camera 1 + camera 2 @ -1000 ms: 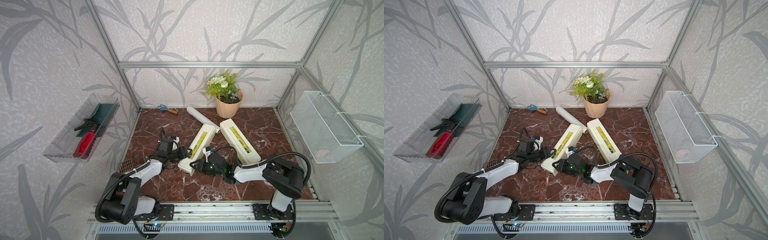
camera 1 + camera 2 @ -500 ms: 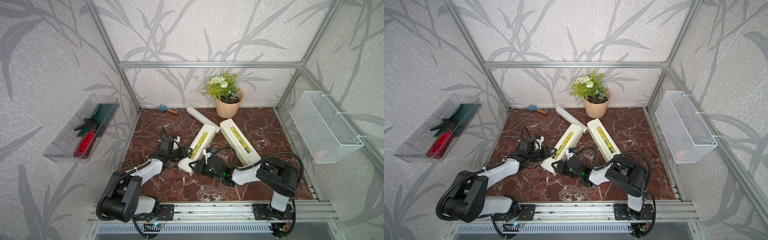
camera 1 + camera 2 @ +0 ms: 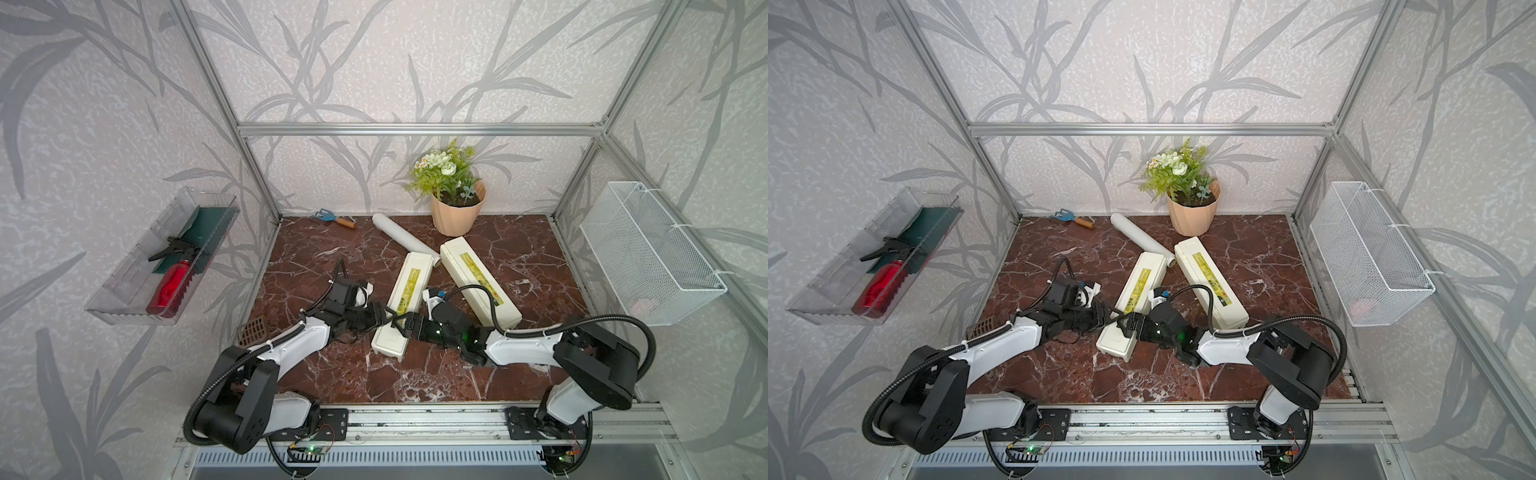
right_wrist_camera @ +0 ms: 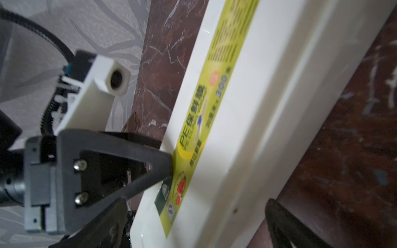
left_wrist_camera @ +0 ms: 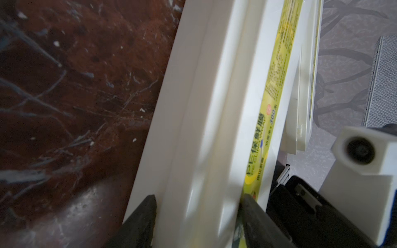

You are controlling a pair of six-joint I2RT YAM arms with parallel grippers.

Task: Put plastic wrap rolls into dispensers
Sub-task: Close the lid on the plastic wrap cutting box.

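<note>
Right gripper (image 4: pixel 196 200) has just spread wide, releasing the left dispenser (image 3: pixel 405 291), lid down mid-table; left gripper (image 5: pixel 197 206) stays clamped on its left edge; spare roll (image 3: pixel 401 237) lies beyond it, probably next to load.

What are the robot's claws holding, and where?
The left claw pinches the nearer dispenser by its long side edge near the front end. The right claw is open, holding nothing.

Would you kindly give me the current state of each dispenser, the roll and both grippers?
held dispenser: lid closed, lying flat.
other dispenser: lid closed, lying flat, ungripped.
plastic wrap roll: lying loose outside both dispensers.
left gripper: shut on held dispenser's edge.
right gripper: open, jaws straddling held dispenser.
</note>
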